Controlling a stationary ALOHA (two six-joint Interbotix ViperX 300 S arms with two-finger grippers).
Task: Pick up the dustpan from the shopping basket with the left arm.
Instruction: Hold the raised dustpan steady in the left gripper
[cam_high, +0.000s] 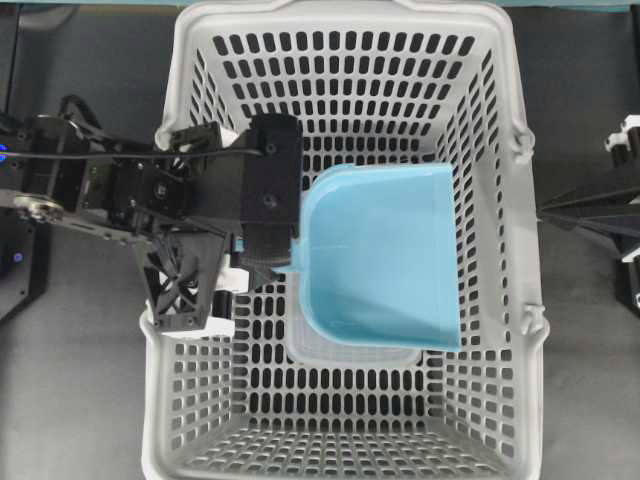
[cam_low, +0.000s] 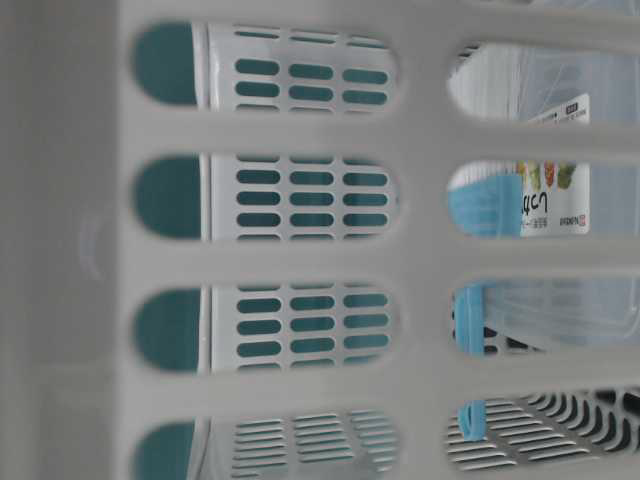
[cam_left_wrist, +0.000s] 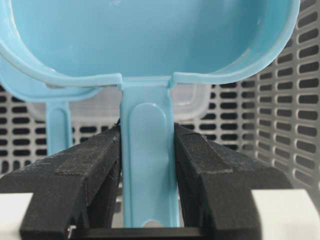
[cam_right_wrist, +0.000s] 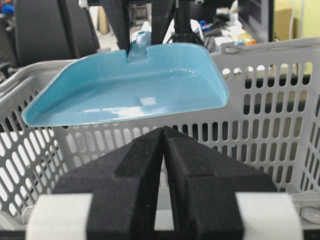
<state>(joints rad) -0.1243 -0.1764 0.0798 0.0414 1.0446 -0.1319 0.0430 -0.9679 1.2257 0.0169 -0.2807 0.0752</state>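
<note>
The left claw (cam_left_wrist: 148, 165) is clenched on the thin handle of the dustpan (cam_high: 385, 255), one black finger (cam_left_wrist: 90, 170) pressed against each long edge of the handle just below where it joins the scoop's raised rim. In the overhead view the dustpan occupies the centre right of the frame, inside the outline of the shopping basket (cam_high: 525, 300), with the left arm entering from the left edge. In the right wrist view the scoop sits across the upper half of the frame, level with the basket rim and tilted slightly, so it appears lifted clear of the basket floor. A clear plastic container (cam_high: 350, 352) lies on the basket floor beneath it. The right claw (cam_right_wrist: 164, 165) is closed on nothing and waits outside the basket at the right edge of the overhead view. The dustpan is judged light, rigid and glossy; the smooth plastic may slip or pivot between the fingers, since the broad scoop overhangs a narrow hold. The handle near the rim junction is the appropriate grasp point.
</note>
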